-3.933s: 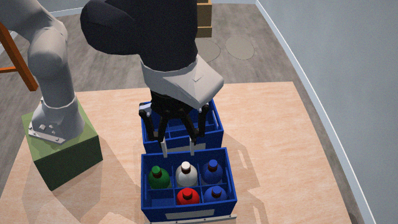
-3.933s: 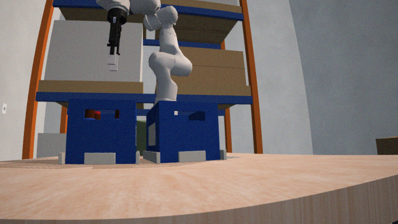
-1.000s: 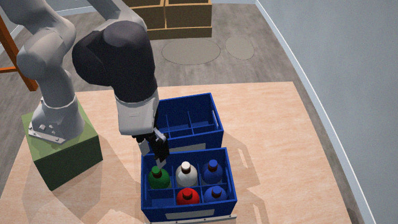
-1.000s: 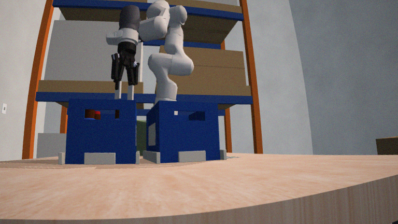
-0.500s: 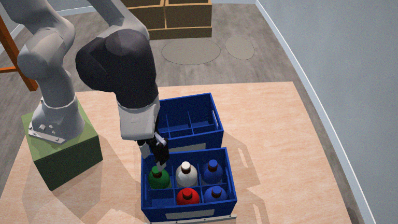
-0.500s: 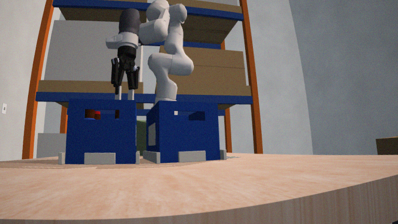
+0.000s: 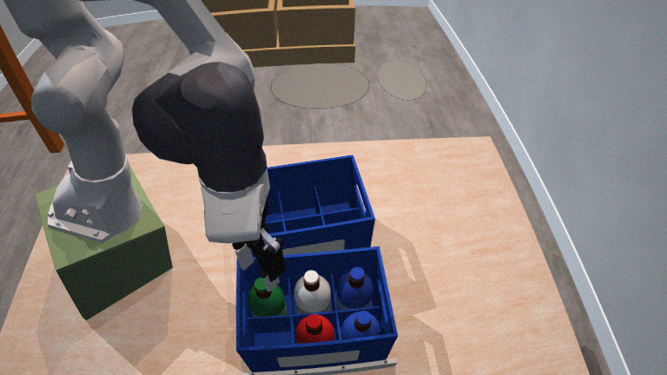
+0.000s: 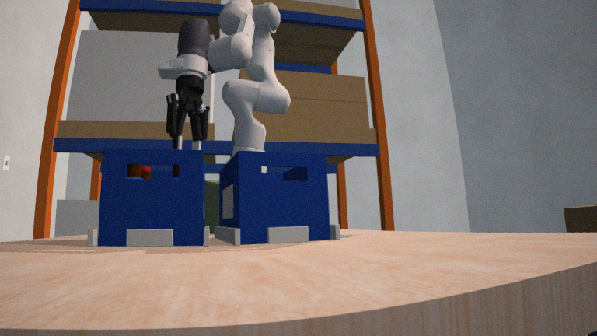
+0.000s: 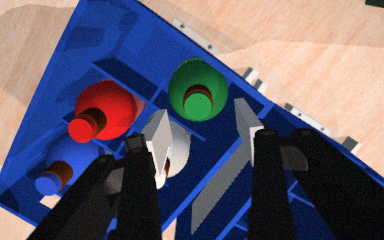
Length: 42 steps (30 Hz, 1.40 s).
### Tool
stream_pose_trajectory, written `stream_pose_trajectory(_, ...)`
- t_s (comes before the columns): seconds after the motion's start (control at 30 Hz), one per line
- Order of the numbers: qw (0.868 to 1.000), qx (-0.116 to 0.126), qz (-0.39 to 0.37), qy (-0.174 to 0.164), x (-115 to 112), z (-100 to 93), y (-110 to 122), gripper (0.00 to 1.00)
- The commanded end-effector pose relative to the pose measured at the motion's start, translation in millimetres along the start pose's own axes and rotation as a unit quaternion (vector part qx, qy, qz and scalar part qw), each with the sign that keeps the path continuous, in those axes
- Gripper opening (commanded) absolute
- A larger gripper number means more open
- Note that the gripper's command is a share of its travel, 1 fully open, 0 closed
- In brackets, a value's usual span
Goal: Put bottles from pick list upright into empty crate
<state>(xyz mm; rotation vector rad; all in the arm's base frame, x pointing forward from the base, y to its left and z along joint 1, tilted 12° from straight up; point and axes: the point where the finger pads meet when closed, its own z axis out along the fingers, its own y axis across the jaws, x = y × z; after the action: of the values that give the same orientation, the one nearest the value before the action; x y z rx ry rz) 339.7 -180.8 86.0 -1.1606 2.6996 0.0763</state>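
Note:
My gripper (image 7: 257, 271) (image 8: 186, 144) (image 9: 202, 119) is part open and empty, its fingertips above the back left of the bottle crate (image 7: 255, 358) (image 8: 151, 204) (image 9: 55, 75). A green bottle (image 7: 267, 300) (image 9: 200, 80) stands there, just below the fingertips. A white bottle (image 7: 313, 297) (image 9: 181, 150) and a blue bottle (image 7: 354, 293) share its row. A red bottle (image 7: 314, 332) (image 9: 112, 112) and another blue bottle (image 7: 361, 330) (image 9: 75, 150) stand in the front row, whose left cell is empty. The other crate (image 7: 359, 239) (image 8: 281, 204) shows no bottles; the arm hides its left part. The pick list (image 8: 350, 236) shows only as an unreadable sliver.
The arm's green base block (image 7: 117, 267) stands left of the crates. Low grey brackets (image 8: 149, 237) (image 9: 195, 35) sit around the crate bottoms. The two crates stand close together, both level. Brown boxes (image 7: 314, 22) and an orange-and-blue shelf (image 8: 374, 107) are beyond the table.

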Motion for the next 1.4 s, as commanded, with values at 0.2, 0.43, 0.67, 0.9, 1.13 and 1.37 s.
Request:
stream_pose_trajectory(0.2,1.0,0.004,-0.004,-0.003,-1,12.0,-3,0.38)
stream_pose_trajectory(0.43,1.0,0.004,-0.004,-0.003,-1,20.0,-3,0.38)
stream_pose_trajectory(0.67,1.0,0.004,-0.004,-0.003,-1,28.0,-3,0.38)
stream_pose_trajectory(0.9,1.0,0.004,-0.004,-0.003,-1,37.3,-3,0.38)
stream_pose_trajectory(1.13,1.0,0.004,-0.004,-0.003,-1,44.0,-3,0.38)
stream_pose_trajectory(1.37,1.0,0.004,-0.004,-0.003,-1,47.3,-3,0.38)
